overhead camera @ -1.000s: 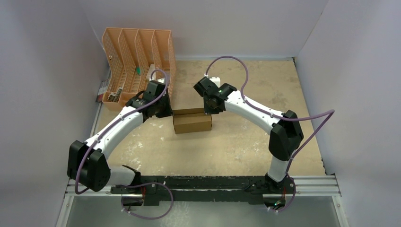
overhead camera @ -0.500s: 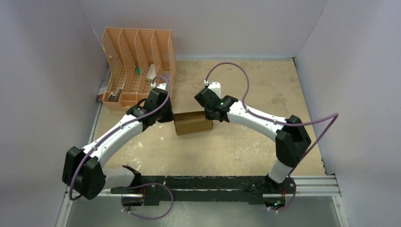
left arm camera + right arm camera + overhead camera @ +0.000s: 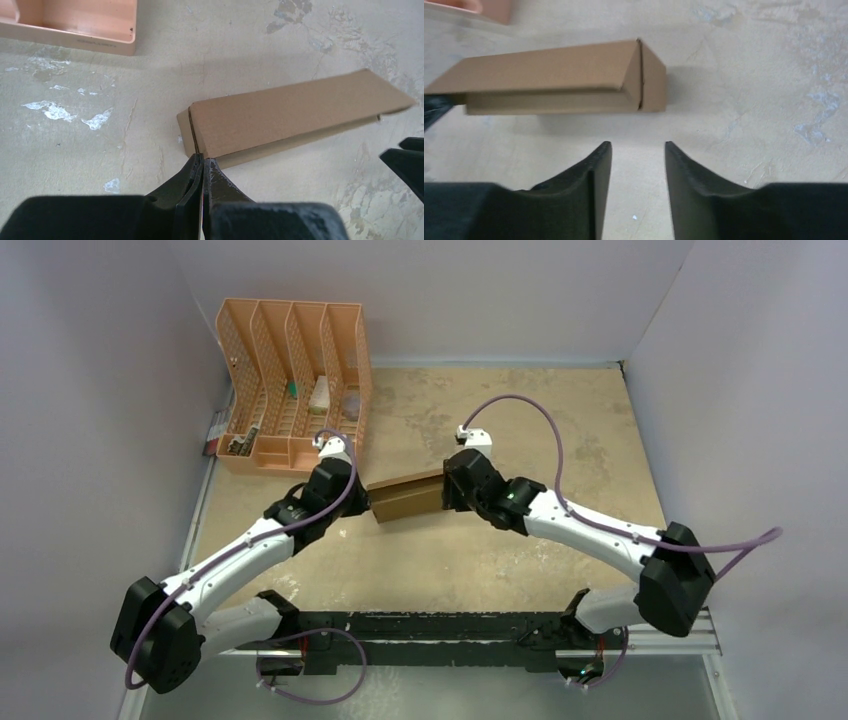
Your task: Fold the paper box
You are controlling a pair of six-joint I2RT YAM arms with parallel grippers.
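Paper box (image 3: pixel 407 497): brown cardboard, folded into a flat rectangular shape, laid on the table (image 3: pixel 560 420) near its middle. The long axis runs left to right, slightly skewed. Along one long side the top panel is seen standing a little proud of the body.

Left gripper (image 3: pixel 203 162): fingers are pressed together with nothing seen between them. The tips are placed at the box's left end, by its near corner; contact cannot be confirmed.

Right gripper (image 3: pixel 636 147): jaws are parted to a moderate gap and nothing is held. The tips are pointed at the box's right end, and a strip of bare table is seen between them and the box.

Orange file organiser (image 3: pixel 290 380): set at the far left of the table, beyond the left arm and apart from the box.
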